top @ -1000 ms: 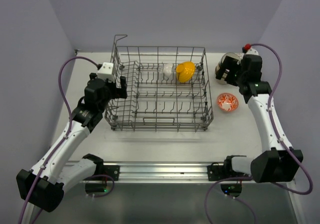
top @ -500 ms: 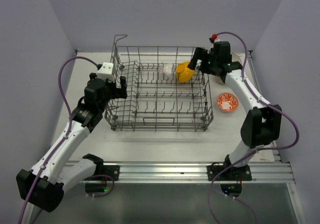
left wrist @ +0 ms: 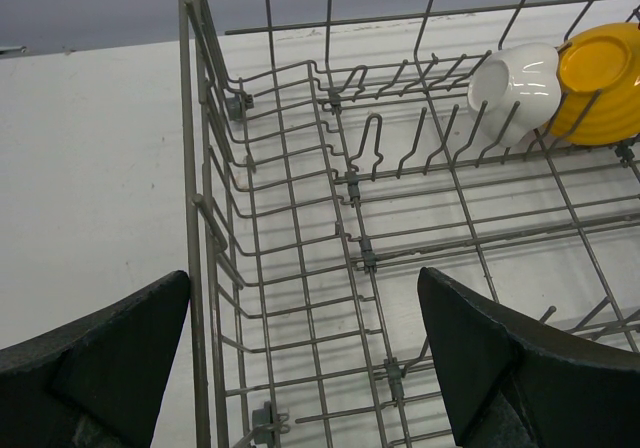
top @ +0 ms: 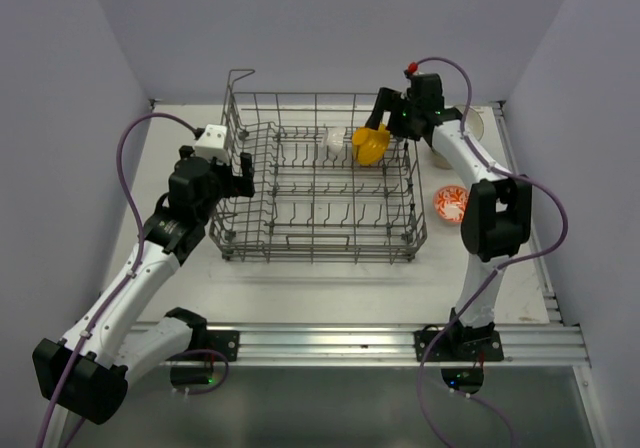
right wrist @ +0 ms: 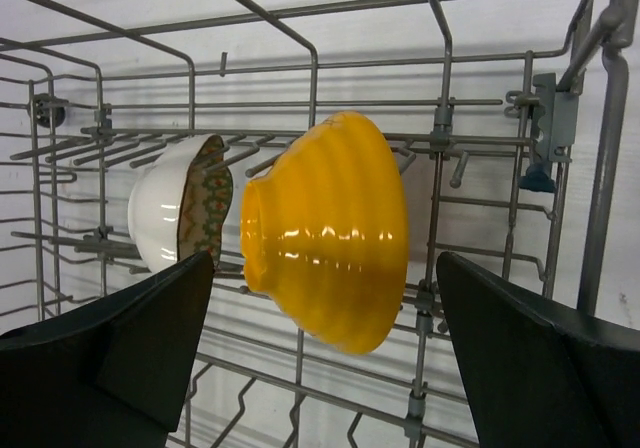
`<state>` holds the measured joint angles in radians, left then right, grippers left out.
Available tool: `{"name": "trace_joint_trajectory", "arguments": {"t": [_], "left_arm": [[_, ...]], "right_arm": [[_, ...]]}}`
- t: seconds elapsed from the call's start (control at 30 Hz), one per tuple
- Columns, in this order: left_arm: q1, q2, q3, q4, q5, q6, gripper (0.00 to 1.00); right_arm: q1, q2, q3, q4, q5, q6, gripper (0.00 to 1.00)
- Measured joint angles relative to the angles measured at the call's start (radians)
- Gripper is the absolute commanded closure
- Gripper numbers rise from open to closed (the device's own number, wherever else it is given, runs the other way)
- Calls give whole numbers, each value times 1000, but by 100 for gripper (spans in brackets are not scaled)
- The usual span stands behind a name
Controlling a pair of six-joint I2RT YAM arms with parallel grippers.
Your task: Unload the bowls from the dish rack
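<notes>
The grey wire dish rack (top: 318,253) stands mid-table. At its back right a yellow bowl (top: 370,144) leans on edge against the tines, with a white bowl (top: 335,140) just to its left. My right gripper (top: 383,126) reaches over the rack's back right corner and is open. In the right wrist view the yellow bowl (right wrist: 330,233) sits between the spread fingers with gaps on both sides; the white bowl (right wrist: 165,213) shows a patterned inside. My left gripper (top: 240,173) is open at the rack's left wall and holds nothing (left wrist: 303,298).
A white bowl with an orange-red pattern (top: 450,203) lies on the table right of the rack. A cream bowl (top: 472,120) sits at the back right, partly hidden by my right arm. Purple walls close in the table on three sides.
My right arm swung left from the table's back right to the rack's back right corner, bringing its open fingers around the yellow bowl. The left arm has not moved.
</notes>
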<state>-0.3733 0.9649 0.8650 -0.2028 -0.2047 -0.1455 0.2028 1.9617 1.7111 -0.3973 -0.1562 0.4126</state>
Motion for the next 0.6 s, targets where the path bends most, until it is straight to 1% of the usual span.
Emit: {"name": "trace_joint_trajectory", "arguments": {"t": [0.33,0.53,0.6], "left_arm": [[0,2,0,0,1,0,0],[0,2,0,0,1,0,0],[0,2,0,0,1,0,0]], "right_arm": [[7,69,40,2,-50,9,3],[5,70,40,3,-76,10,11],[5,70,39,7,-86,14,16]]}}
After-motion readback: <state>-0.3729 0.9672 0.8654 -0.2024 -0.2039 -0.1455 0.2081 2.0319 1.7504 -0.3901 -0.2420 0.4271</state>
